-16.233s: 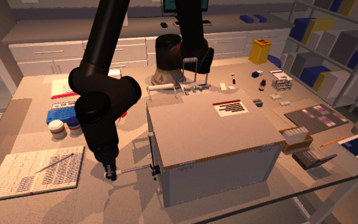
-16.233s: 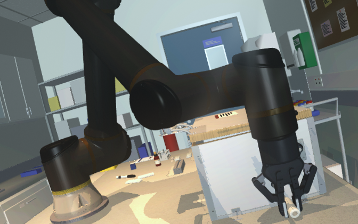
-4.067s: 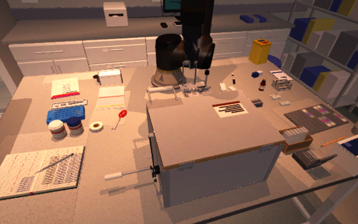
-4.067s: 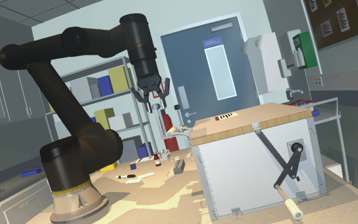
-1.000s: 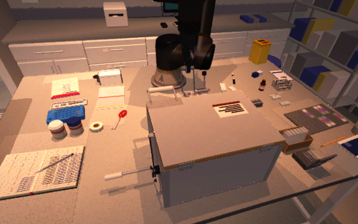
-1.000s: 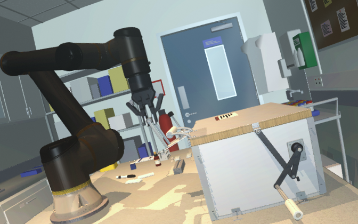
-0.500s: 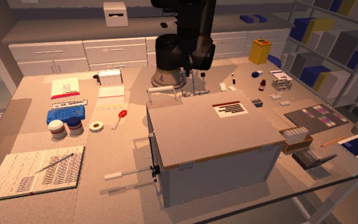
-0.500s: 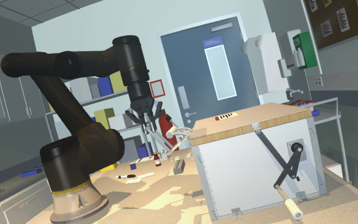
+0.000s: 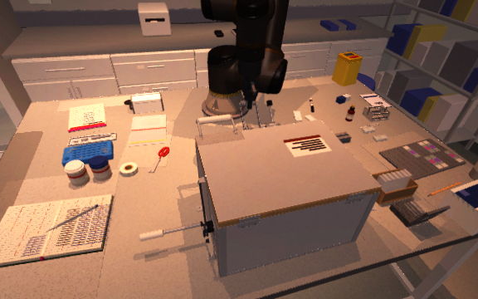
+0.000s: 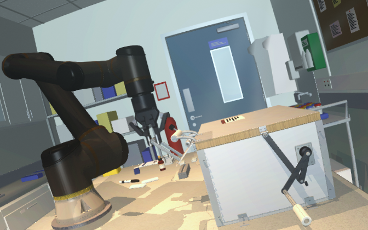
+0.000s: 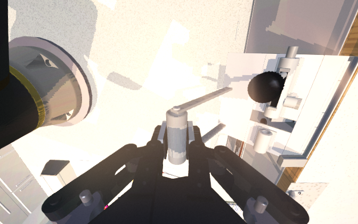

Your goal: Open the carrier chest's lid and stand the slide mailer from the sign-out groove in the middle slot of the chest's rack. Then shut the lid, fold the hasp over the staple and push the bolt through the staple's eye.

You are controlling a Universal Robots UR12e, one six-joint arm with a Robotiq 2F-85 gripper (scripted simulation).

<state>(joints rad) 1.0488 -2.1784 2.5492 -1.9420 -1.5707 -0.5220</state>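
Note:
The carrier chest (image 9: 284, 195) (image 10: 262, 163) stands at the middle of the table with its wooden lid (image 9: 280, 166) (image 10: 254, 121) down. The hasp's grey cylindrical grip (image 11: 176, 137) (image 10: 152, 140) is clamped in my closed gripper (image 11: 176, 139) (image 10: 148, 133) on the chest's far side, near the arm's base. The thin hasp strap (image 11: 202, 98) (image 10: 165, 148) runs from the grip back toward the chest's front plate. On that plate sit the bolt's black knob (image 11: 265, 87) and its guides (image 11: 286, 80). The slide mailer and the groove are not clearly visible.
The arm's base (image 9: 224, 99) (image 11: 49, 83) stands close behind the chest. A crank with a white handle (image 9: 172, 231) (image 10: 297, 183) sticks out of the chest's side. A lid handle (image 9: 216, 120) (image 10: 184, 134), an open logbook (image 9: 48, 230), jars, trays and bottles lie around the table.

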